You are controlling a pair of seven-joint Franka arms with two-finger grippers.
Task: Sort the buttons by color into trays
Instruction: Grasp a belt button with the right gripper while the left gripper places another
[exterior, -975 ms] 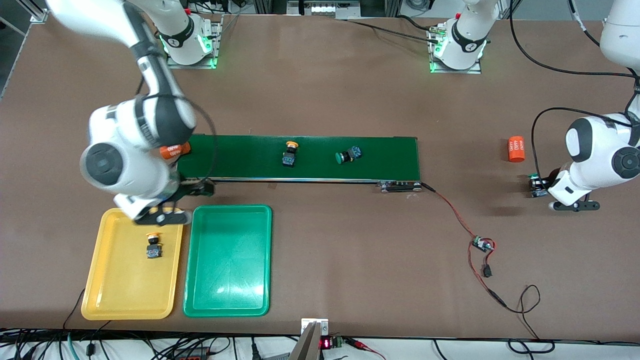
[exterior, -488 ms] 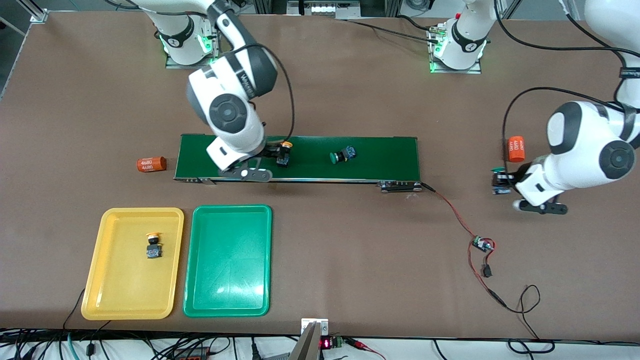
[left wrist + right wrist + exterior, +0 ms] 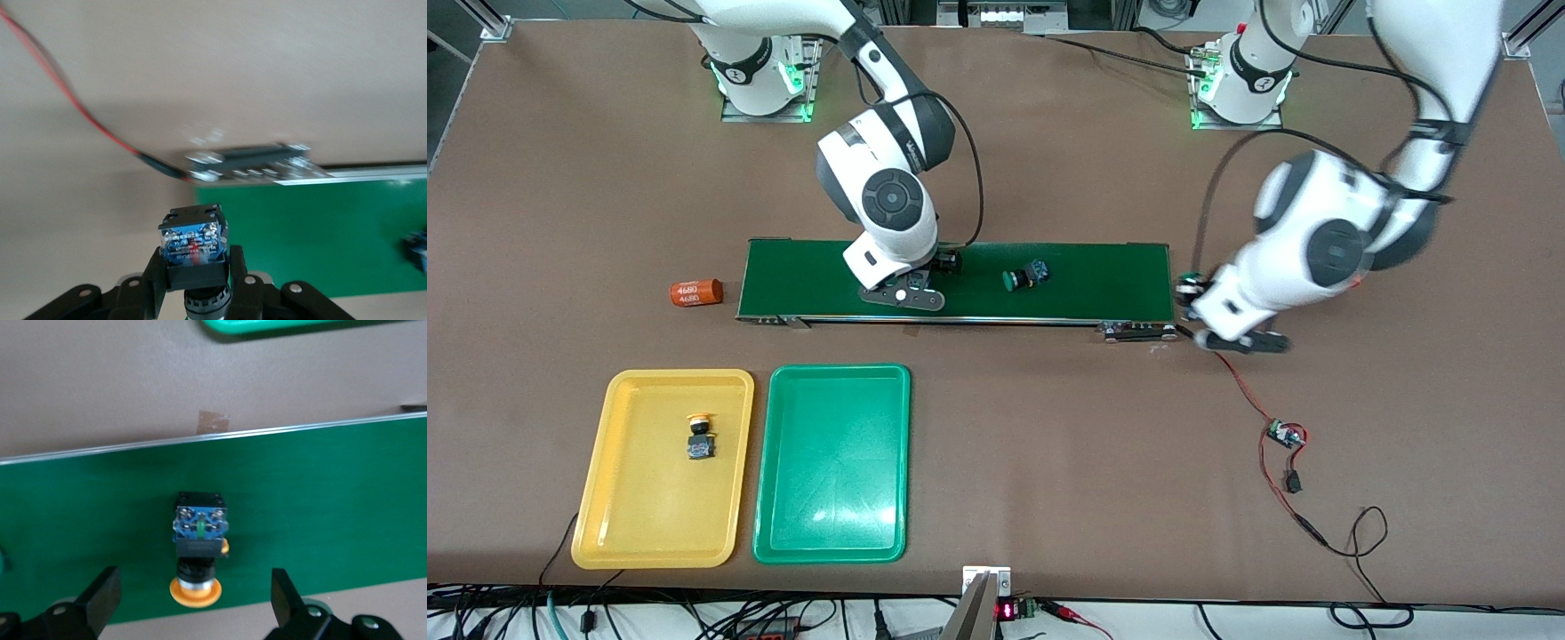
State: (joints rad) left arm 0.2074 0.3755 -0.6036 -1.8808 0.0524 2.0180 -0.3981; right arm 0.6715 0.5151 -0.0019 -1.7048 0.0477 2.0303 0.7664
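- Left hand (image 3: 195, 293): clamped on a green-capped button (image 3: 193, 241), blue terminal end pointing away from the wrist; it hangs over the conveyor belt's (image 3: 1103, 276) end toward the left arm's end of the worktop (image 3: 1049, 462), by the belt's motor bracket (image 3: 1138, 332) and red-black cable (image 3: 1240, 382).
- In the front view this hand (image 3: 1199, 307) is mostly hidden by the arm; the held button's (image 3: 1188, 286) cap barely shows.
- Right hand (image 3: 193, 600): fingers (image 3: 100, 593) wide apart, holding nothing, low over the belt (image 3: 320, 493), straddling a yellow-capped button (image 3: 199, 550) that lies on its side on the belt.
- In the front view this hand (image 3: 911, 289) covers nearly all of that button (image 3: 949, 263).
- Second green-capped button (image 3: 1024, 276): lying on the belt, between the two hands, apart from both.
- Second yellow-capped button (image 3: 700, 436): in the yellow tray (image 3: 631, 533), lying on its side.
- Green tray (image 3: 831, 533): just beside the yellow tray, toward the left arm's end, no button in it.
- Both trays lie nearer the front camera than the belt.
- Orange cylinder (image 3: 696, 292) with white print: on the worktop just off the belt's end toward the right arm's end.
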